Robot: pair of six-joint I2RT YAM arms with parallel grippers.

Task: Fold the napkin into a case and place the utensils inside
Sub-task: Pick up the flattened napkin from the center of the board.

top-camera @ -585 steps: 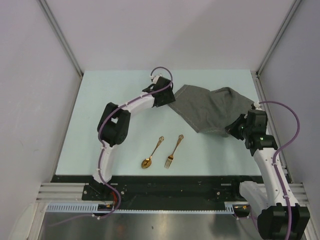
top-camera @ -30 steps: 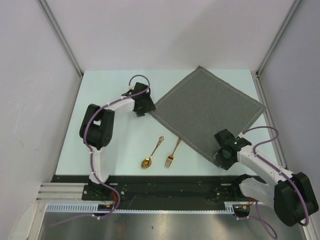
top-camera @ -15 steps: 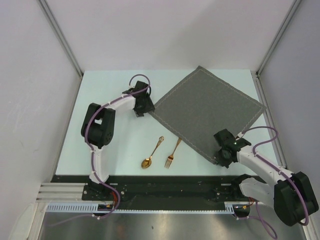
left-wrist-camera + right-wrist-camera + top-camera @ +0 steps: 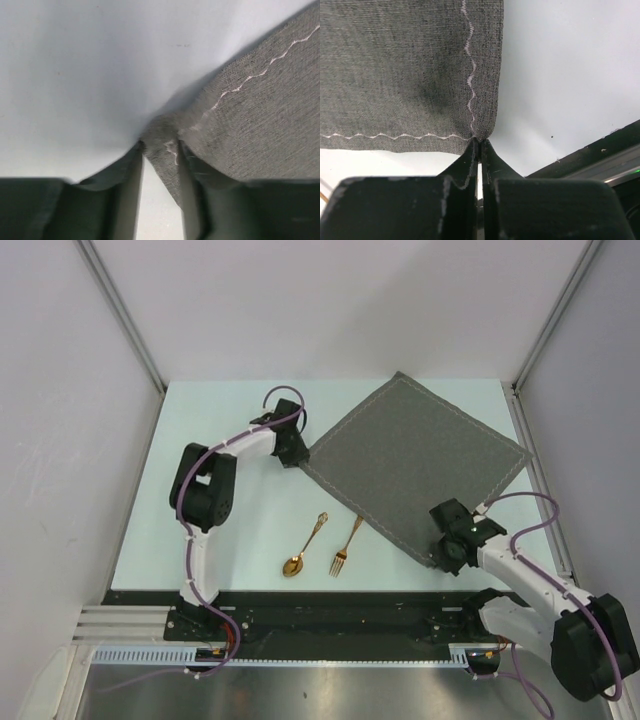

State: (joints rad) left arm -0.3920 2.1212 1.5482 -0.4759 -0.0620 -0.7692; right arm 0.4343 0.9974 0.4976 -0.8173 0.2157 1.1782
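- The napkin (image 4: 415, 465) was found spread flat in a single layer, diamond-wise, over the right rear of the table (image 4: 220, 405). No fold had been made and no case yet existed.
- The right gripper (image 4: 480, 145) was noted clamped tight on the napkin's near corner. The fingers met on the hem just below the crossing of the two stitch lines.
- The left gripper (image 4: 161, 147) was placed at the napkin's left corner. Its fingers were set partly apart with the corner puckered up between them, but whether the cloth was firmly pinched could not be told.
- Two adjacent corners were thus engaged, presumably so that one edge could be lifted and carried over evenly for a first fold.
- The spoon (image 4: 303, 548) and fork (image 4: 346, 545) were left side by side near the front edge, clear of both arms. The fork's handle tip lay just under the cloth's lower-left edge, and this was judged a risk of snagging.
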